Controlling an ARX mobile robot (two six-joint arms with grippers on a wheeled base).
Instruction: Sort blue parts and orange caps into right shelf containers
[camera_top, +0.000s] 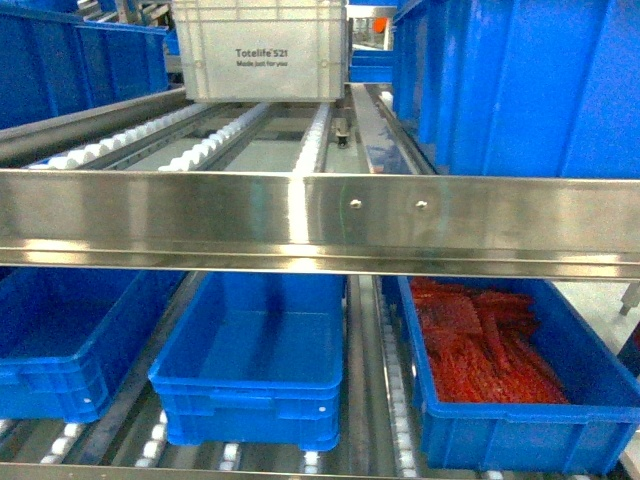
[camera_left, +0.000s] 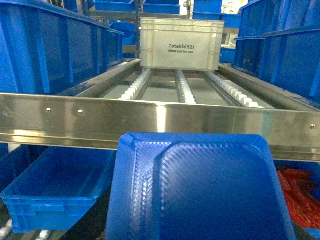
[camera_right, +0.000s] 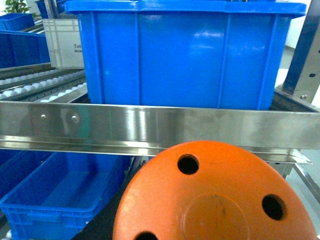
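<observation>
Steel rail (camera_top: 320, 222) crosses before 3 lower crates (camera_top: 250, 370) — grippers apparently unseen.

Blue crates (camera_top: 250, 370) on roller shelf (camera_top: 320, 220)

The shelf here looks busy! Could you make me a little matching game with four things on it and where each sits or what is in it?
Things:
1. white crate
2. orange cap
3. blue part
4. lower right crate

Descriptions:
A. close before the left wrist camera
B. holds red pieces
C. on the upper rollers, far back
D. close before the right wrist camera

Pairs: 1-C, 2-D, 3-A, 4-B
</observation>
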